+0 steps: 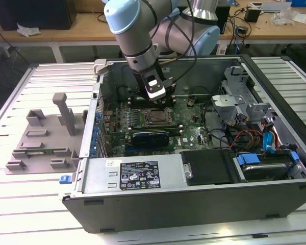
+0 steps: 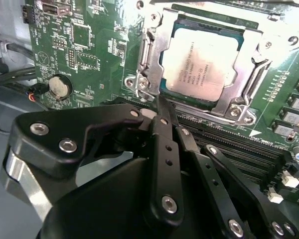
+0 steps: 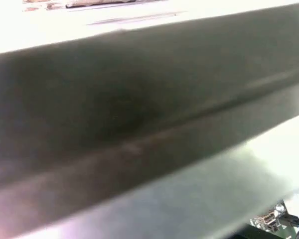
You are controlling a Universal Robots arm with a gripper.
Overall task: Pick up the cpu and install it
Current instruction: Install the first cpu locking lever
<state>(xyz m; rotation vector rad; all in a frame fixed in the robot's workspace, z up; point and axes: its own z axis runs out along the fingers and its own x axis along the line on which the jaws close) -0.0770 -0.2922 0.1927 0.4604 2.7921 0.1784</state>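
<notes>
A: Where is the cpu (image 2: 199, 64)?

B: In the second wrist view it lies flat in the socket (image 2: 154, 64) on the green motherboard (image 2: 89, 50), silver top up, the metal frame around it. In the exterior view the socket (image 1: 155, 117) sits mid-board inside the open computer case (image 1: 194, 204).

A: And the gripper (image 2: 159, 102)?

B: Its black fingers (image 2: 164, 149) are drawn together to a narrow tip, holding nothing, just beside the frame's corner, at about seven o'clock from the chip. In the exterior view the gripper (image 1: 158, 99) hangs just above the socket, at its twelve o'clock.

A: Anything outside the case?

B: A grey fixture tray (image 1: 41, 138) rests on the slatted table (image 1: 20, 214), at nine o'clock from the case.
</notes>
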